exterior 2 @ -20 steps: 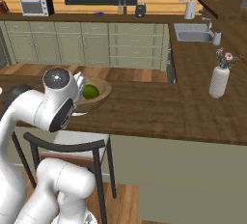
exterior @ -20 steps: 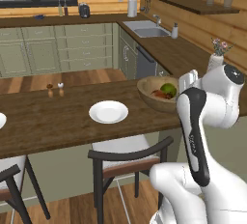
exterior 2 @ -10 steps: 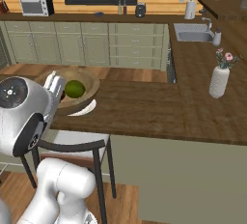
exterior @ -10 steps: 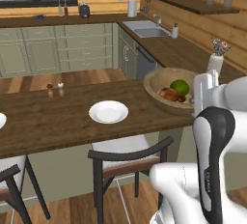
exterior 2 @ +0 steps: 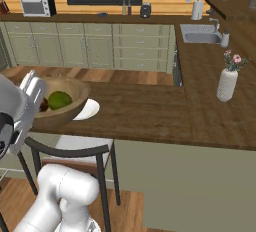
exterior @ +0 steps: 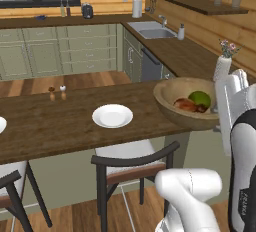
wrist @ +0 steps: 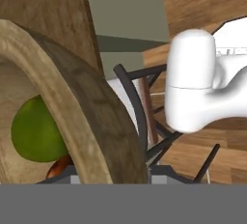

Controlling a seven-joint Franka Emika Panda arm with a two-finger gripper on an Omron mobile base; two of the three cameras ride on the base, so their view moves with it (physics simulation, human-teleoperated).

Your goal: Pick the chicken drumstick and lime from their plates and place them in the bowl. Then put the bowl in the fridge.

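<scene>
wooden bowl [exterior: 186, 117], wide, round and light-brown, hung off the counter edge, lifted, with the dark green lime [exterior: 199, 99] and reddish-brown drumstick [exterior: 188, 106] inside. jaws seemingly clamped its rim at 3 o'clock; grip unconfirmed. recommended: keep bowl level during carry to fridge.

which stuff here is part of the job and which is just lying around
Job: bowl lifted off the counter, lime and chicken drumstick inside it, white plate.
Lying about: flower vase, salt and pepper shakers, microwave, sink.
</scene>
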